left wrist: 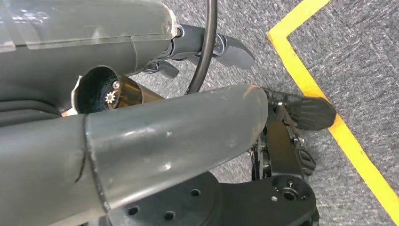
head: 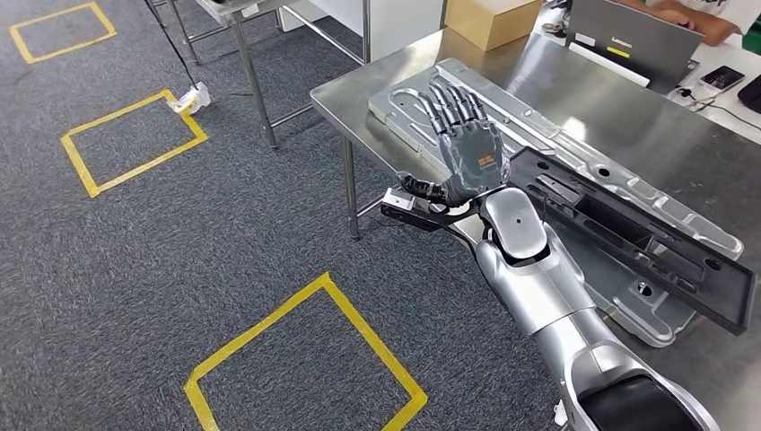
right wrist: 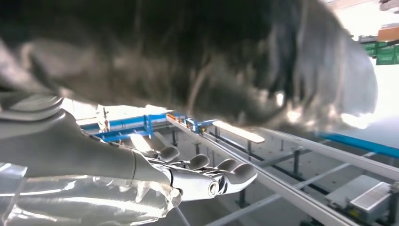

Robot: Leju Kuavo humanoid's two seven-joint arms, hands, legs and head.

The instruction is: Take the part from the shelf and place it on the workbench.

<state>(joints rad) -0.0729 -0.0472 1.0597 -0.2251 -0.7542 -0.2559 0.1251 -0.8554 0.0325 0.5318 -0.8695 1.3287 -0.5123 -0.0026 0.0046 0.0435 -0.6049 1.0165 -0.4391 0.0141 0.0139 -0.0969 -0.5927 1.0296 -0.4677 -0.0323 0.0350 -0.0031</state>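
My right hand [head: 469, 135] covers part of the silver part [head: 574, 153]. The bench [head: 628, 117] runs off frame. A dark blur hangs above my fingers [right wrist: 235, 172] at the right wrist.

The right arm [head: 547, 287] is polished silver with rounded shells and one small dark screw near the wrist. Its right hand [head: 468, 148] is dark grey, with an orange marking and ribbed fingers [head: 453, 99].

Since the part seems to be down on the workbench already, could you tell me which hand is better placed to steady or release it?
The right hand: it hovers open over the workbench, beside the black part. The left hand hangs over the carpet.
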